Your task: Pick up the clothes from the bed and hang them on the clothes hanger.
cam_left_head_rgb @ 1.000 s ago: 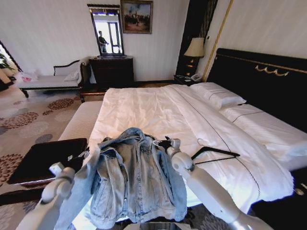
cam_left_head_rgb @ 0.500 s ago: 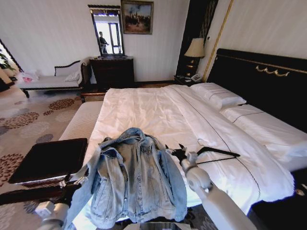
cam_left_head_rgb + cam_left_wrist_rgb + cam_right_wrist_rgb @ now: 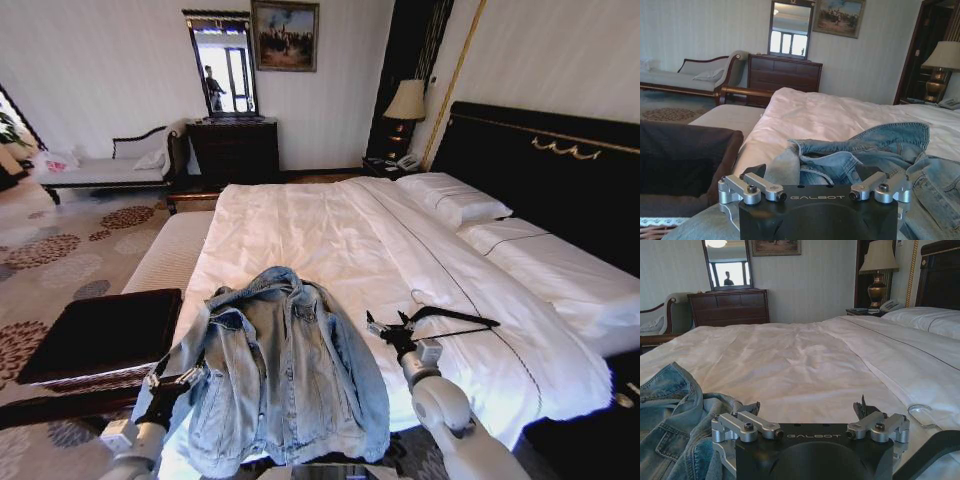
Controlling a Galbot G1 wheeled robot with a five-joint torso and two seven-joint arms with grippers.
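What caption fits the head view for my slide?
Denim jacket spread on the bed, hanger beside it, both open grippers, left and right, flanking.

Two pale grey, rounded arm shells, glossy. Black wrist block behind each gripper, stamped "GALBOT" in thin grey letters. Silver metal linkage bars on either side of that block, pinned with dark round screws. Left gripper (image 3: 178,378) with black fingers (image 3: 756,171) beyond the bars; right gripper (image 3: 392,325) likewise, dark fingers (image 3: 860,409) ahead of silver knuckles.
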